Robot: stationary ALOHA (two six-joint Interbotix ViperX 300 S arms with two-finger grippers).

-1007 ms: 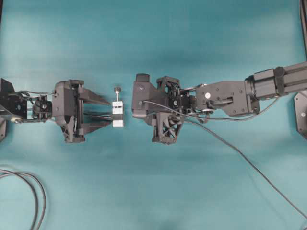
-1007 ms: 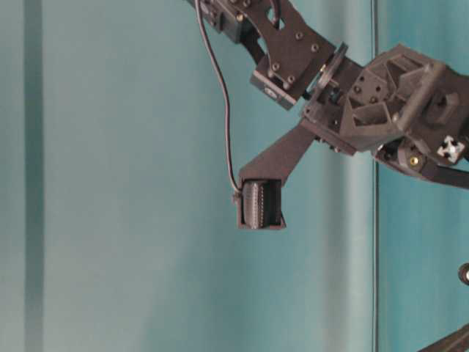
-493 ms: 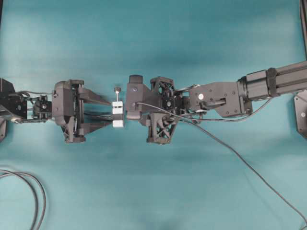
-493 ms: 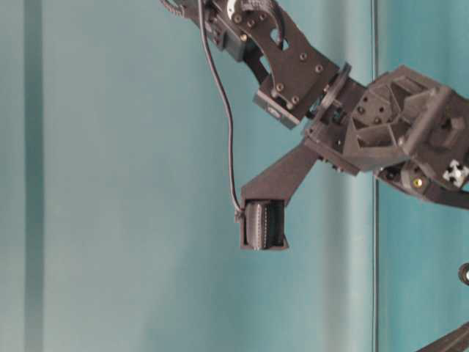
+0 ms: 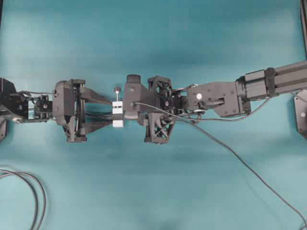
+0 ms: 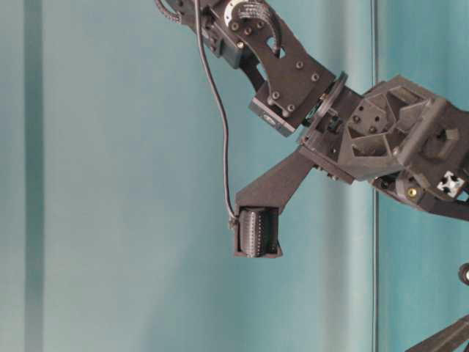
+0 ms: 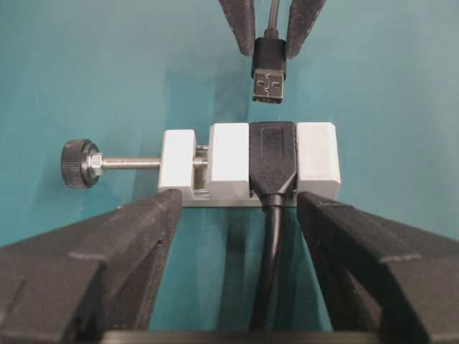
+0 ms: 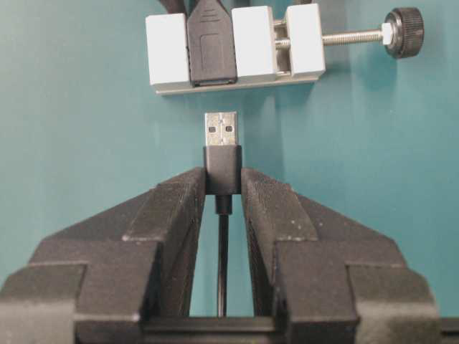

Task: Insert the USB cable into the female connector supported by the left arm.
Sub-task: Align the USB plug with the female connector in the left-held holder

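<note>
I see the right claw (image 8: 223, 188) clenched on the USB cable (image 8: 222, 159), gripping the dark plug body between its two fingers (image 8: 172, 215) so that the metal tip projects forward. The tip points at the female connector (image 8: 235, 50) and lines up with its dark socket; a narrow gap separates the two, so they are near but not touching. The cable trails back from the plug under the right claw and across the teal bench (image 5: 153, 191).

I see the left claw (image 7: 237, 215) spread wide, one finger (image 7: 129, 229) at each end of the white block, bracing it from behind; whether the tips actually clamp the block I cannot tell. The connector's own dark lead runs back between those fingers. Its screw with the round knob (image 7: 77, 163) sticks out sideways
</note>
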